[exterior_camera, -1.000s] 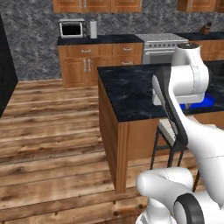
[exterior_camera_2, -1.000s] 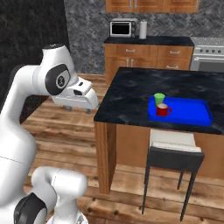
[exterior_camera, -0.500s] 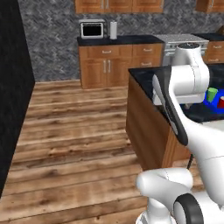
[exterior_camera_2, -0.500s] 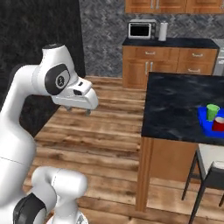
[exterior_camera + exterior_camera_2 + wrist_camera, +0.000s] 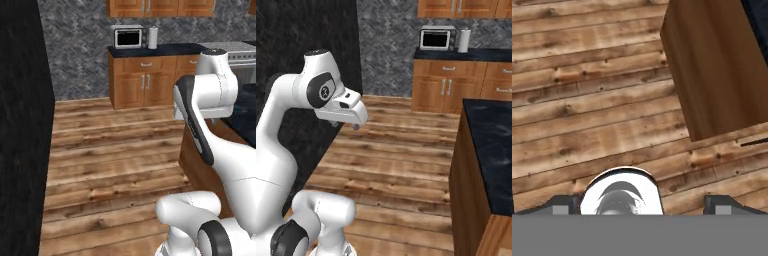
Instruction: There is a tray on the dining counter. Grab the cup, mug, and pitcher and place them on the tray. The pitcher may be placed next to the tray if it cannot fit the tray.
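Hovering over plank floor (image 5: 587,100) | fingers (image 5: 639,205) wide apart, seemingly empty | marbled dining counter (image 5: 491,145) beside

The floor (image 5: 115,165) is knotty wooden planking with a mild sheen. The dining counter (image 5: 491,150) has a polished black stone top veined white, over a smooth brown wood base (image 5: 712,65). The back cabinets (image 5: 145,82) are warm grained wood with small metal handles. The wall (image 5: 391,45) behind them is rough grey stone. The microwave (image 5: 437,37) looks like brushed metal with a dark glass door.
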